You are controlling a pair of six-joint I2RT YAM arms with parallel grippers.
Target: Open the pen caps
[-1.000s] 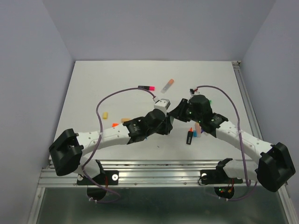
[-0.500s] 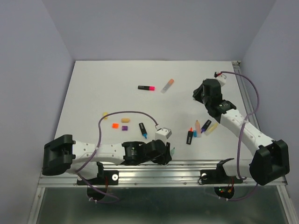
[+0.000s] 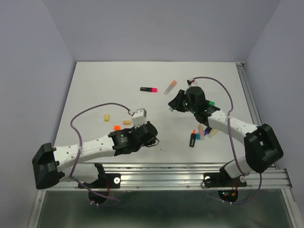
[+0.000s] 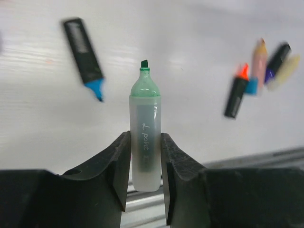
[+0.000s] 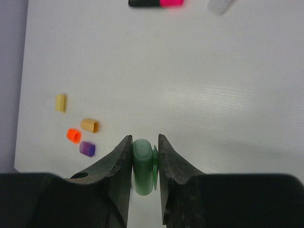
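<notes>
the right gripper is closed narrow on a green cap, pinched across its sides with its body sitting between the two jaws. the left gripper is clamped a little wider on the lower barrel of a green highlighter, which stands upright with its bare chisel tip at twelve o'clock, so this cap is off its pen. the cap looks like a light, hard, smooth plastic shell, likely slippery and easy to flick away, so a grip square across the sides suits it; the barrel seems stiff and light and is best held low, clear of the tip. script runs up the barrel and seems to end in "point"; the rest is too small to read. outward in the right wrist view, an orange cap and a purple cap lie at nine o'clock, a peach cap and a yellow cap at ten o'clock, and a pink-tipped black pen at twelve o'clock.
</notes>
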